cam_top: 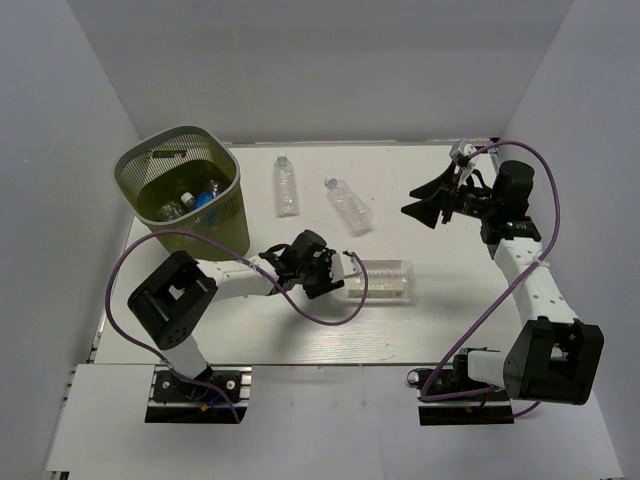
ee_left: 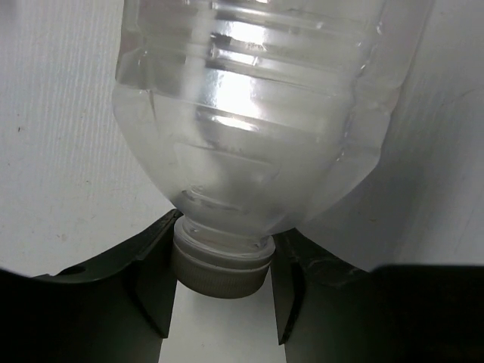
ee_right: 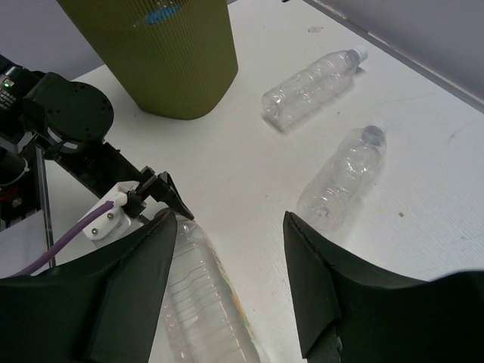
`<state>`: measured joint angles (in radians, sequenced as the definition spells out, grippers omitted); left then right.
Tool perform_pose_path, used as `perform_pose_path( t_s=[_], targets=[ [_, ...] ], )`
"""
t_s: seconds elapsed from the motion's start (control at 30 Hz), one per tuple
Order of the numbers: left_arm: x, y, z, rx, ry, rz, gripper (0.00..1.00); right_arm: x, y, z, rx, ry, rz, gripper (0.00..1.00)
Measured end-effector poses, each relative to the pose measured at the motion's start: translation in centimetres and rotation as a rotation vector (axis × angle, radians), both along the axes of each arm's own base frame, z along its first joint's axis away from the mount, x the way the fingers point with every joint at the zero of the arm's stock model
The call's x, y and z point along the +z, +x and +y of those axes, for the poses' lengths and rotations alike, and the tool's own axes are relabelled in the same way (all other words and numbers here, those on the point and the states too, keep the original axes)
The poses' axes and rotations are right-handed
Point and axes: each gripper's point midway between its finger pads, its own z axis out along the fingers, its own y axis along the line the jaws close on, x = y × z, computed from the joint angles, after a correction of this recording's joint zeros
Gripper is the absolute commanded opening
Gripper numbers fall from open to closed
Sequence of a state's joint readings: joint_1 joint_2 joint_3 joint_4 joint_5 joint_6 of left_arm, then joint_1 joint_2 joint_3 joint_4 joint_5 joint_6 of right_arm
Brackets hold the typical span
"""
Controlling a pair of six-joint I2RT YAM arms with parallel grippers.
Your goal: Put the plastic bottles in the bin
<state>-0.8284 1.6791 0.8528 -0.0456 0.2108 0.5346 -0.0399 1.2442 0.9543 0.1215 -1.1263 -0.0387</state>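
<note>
From my remote station: at the table's far left corner stands the olive mesh bin (cam_top: 185,190), holding a jumble of clear bottles (cam_top: 190,203) with a blue label showing. The wire hides how many there are, and the right wrist camera cuts off the bin's top. Just right of it a small bottle (cam_top: 286,186) lies on its side, long axis running far to near, cap toward the back wall. Nearer me, the left gripper (cam_top: 340,275) has its fingers (ee_left: 151,291) closed on either side of the pale cap (ee_left: 221,266) of the wide bottle (cam_top: 385,280). This bottle lies flat at mid-table, long axis running left to right, cap pointing left into the jaws and base pointing right. The left wrist camera crops its body and the label is out of view there. Behind it a second small bottle (cam_top: 349,205) lies on a diagonal, cap far-left, base near-right. At far right the right gripper (cam_top: 410,200) hangs above the table with fingers spread apart, holding nothing. One of its fingers covers part of the wide bottle in its own camera's view.
</note>
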Motion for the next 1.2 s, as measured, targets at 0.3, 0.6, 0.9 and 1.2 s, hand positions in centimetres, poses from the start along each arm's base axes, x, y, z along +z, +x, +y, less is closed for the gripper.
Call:
perform_pose_path(
  t_s=[0.3, 0.6, 0.9, 1.2],
  targets=[
    [3.8, -0.3, 0.3, 0.116, -0.065, 0.007, 0.0, -2.1, -0.2, -0.3, -0.03, -0.028, 0.031, 0.3],
    [24.1, 3.4, 3.2, 0.461, -0.434, -0.268, 0.0, -4.1, 2.2, -2.8, -0.229, -0.099, 0.058, 0.04],
    [36.5, 4.6, 13.4, 0.983, -0.616, -0.482, 0.0, -5.1, 3.3, -3.5, -0.282, -0.112, 0.084, 0.06],
    [35.9, 0.1, 24.4, 1.484, -0.605, -0.493, 0.0, -4.9, 3.5, -3.4, -0.284, -0.103, 0.075, 0.07]
  ],
)
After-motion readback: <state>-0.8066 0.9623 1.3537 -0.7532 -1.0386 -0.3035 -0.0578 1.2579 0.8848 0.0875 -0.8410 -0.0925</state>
